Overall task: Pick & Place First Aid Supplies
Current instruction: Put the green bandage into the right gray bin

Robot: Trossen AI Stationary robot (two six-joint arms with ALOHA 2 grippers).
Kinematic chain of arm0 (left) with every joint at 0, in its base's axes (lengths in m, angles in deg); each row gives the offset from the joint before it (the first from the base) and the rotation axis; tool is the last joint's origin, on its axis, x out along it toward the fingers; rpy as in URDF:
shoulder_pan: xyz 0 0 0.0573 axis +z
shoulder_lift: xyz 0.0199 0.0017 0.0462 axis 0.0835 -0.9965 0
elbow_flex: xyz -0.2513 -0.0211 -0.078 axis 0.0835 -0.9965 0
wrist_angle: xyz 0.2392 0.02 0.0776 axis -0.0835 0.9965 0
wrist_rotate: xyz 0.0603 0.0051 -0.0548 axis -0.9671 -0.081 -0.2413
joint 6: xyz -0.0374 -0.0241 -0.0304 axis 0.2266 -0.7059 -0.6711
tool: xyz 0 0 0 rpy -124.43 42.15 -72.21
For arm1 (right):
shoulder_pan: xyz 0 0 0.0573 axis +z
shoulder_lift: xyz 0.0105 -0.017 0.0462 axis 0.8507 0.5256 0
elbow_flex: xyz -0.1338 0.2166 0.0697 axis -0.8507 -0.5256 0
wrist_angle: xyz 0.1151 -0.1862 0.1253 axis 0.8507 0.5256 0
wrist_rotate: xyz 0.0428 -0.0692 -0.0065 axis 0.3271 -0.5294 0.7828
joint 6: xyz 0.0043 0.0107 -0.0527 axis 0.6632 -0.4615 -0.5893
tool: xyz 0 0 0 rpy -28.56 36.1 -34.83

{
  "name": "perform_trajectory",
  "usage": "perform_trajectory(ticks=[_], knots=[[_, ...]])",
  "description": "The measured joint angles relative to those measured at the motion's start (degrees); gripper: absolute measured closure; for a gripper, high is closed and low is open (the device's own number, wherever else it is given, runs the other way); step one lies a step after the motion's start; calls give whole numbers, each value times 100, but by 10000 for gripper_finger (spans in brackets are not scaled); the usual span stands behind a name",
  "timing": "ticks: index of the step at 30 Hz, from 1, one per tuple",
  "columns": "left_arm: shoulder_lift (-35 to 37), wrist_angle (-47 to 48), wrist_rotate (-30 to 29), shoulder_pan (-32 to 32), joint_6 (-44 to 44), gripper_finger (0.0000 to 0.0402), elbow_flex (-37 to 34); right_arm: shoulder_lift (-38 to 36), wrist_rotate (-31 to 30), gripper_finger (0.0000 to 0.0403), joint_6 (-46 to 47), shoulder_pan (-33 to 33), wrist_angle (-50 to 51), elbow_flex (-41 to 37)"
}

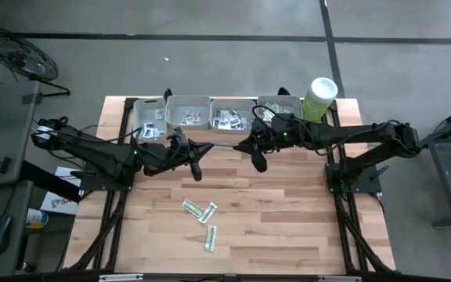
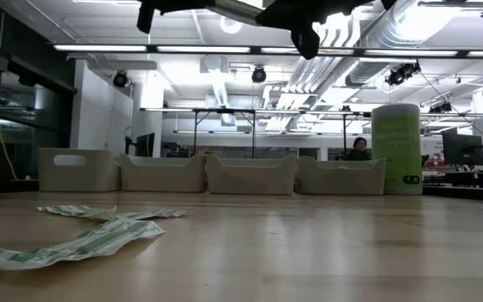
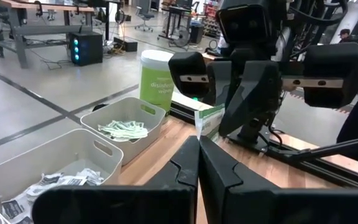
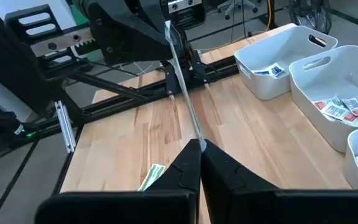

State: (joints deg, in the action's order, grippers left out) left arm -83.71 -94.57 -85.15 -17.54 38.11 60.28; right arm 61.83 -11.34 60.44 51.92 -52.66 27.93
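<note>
From my feed: both arms are matte black, boxy links with rounded joint housings, thin black cables along them, small green LEDs near the forearms. Left pincer [image 1: 196,167] and right pincer [image 1: 259,160] have angular black fingers; carriage blocks show silver slots with screws.

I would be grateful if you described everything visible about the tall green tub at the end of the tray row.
The green tub is a tall pale green cylinder with a white lid and pale lettering on its side, plastic by the look of it. It stands upright and closed on the wooden table's far right corner, close beside the rightmost grey tray; whether they touch cannot be told. Neither gripper touches it.
</note>
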Motion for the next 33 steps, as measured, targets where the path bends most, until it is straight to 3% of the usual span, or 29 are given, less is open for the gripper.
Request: perform_trajectory(ticks=[5, 12, 18, 25, 33], knots=[[14, 176, -101, 0, 4, 387, 2, -2, -70, 403, 42, -4, 140, -22], [13, 247, -351, 0, 4, 315, 11, -9, -117, 403, 239, -186, 285, -17], [125, 378, -505, 0, -86, 267, 11, -73, -845, 403, 589, -605, 1079, -16], [474, 1462, -515, 0, -816, 259, 11, -177, -2009, 403, 644, -1426, 2737, -7], [568, 2545, -465, 0, -1792, 259, 11, -175, -1985, 403, 270, -2528, 3086, -277]])
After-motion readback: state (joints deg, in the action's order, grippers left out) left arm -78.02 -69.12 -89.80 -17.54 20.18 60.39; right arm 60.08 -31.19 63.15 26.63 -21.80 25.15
